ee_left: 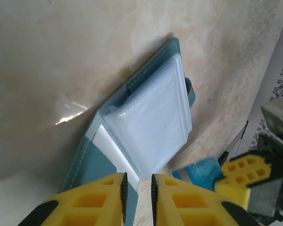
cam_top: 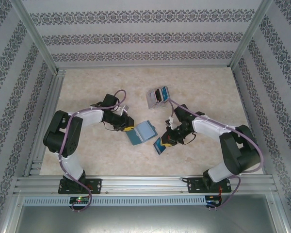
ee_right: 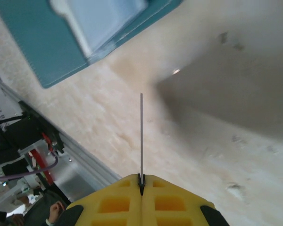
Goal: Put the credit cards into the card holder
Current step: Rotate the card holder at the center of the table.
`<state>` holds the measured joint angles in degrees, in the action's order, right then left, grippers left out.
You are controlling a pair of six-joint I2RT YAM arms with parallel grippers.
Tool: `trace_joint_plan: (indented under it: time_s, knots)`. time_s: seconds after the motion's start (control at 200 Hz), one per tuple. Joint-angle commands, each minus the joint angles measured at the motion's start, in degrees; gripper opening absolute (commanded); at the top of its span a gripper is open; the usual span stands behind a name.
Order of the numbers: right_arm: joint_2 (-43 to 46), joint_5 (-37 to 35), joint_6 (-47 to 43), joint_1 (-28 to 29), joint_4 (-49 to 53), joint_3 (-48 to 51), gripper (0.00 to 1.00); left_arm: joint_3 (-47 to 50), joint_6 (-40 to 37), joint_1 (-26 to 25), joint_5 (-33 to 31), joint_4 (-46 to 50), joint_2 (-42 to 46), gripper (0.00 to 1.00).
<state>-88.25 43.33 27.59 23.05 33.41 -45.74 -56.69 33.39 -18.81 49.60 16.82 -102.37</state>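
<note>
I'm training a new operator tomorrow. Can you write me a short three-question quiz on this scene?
1. True or false: the wallet is open.
2. What does the right gripper hold? A) a blue card B) a red card C) nothing
3. Which gripper is at the wallet's edge?
Key: 1 true; 2 A; 3 the left gripper.

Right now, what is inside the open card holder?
Clear pockets in the card holder, with no card showing through. The pocket under the top one is mostly covered.
</note>
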Motion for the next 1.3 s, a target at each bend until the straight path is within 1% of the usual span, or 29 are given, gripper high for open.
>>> trace_joint_plan:
  time_s: [0.0, 0.15, 0.325, 0.51, 0.63, 0.709, 0.799, 0.909, 1.079, 1.189, 1.294]
  knots:
    - [-3.7, -3.3, -0.4, -0.7, -4.1, -2.2, 0.0, 1.7, -0.7, -2.1, -0.1, 1.8, 2.5, 0.22]
    - [-7.9, -6.4, -0.3, -1.1, -6.1, -8.4, 0.0, 5.1, 2.7, -3.5, -0.4, -1.3, 4.3, 0.21]
    - [-13.1, -5.7, -0.3, -1.1, -8.2, -16.5, 0.0, 8.7, 7.9, -6.8, -1.3, -7.7, 4.7, 0.21]
    - [-20.7, -2.4, 0.0, 0.7, -9.0, -26.6, 0.0, 8.4, 12.5, -11.5, -2.3, -14.8, 0.5, 0.23]
    - [-23.8, -1.4, -0.4, 1.2, -8.5, -31.2, 0.0, 5.5, 14.7, -13.2, -5.0, -17.1, -2.5, 0.24]
    - [-21.9, -3.1, -0.7, 0.5, -7.6, -31.2, 0.0, 4.4, 17.3, -13.8, -7.0, -20.6, -3.4, 0.25]
    - [-17.8, -6.1, -1.2, -1.4, -6.3, -29.7, 0.0, 3.5, 20.0, -14.6, -10.0, -25.0, -4.3, 0.25]
    - [-12.0, -9.5, -2.4, -4.8, -6.3, -26.4, 0.0, 1.0, 21.4, -15.0, -12.9, -27.2, -6.7, 0.25]
    - [-3.8, -12.0, -3.3, -8.1, -5.5, -22.6, 0.0, -5.7, 22.2, -15.0, -14.0, -28.6, -13.9, 0.25]
    - [-1.3, -12.5, -4.1, -8.4, -3.5, -21.4, 0.0, -10.6, 21.8, -15.1, -13.4, -27.4, -16.2, 0.25]
    - [0.3, -11.8, -3.4, -8.1, -4.9, -18.4, 0.0, -12.4, 18.3, -14.8, -15.0, -22.5, -13.2, 0.25]
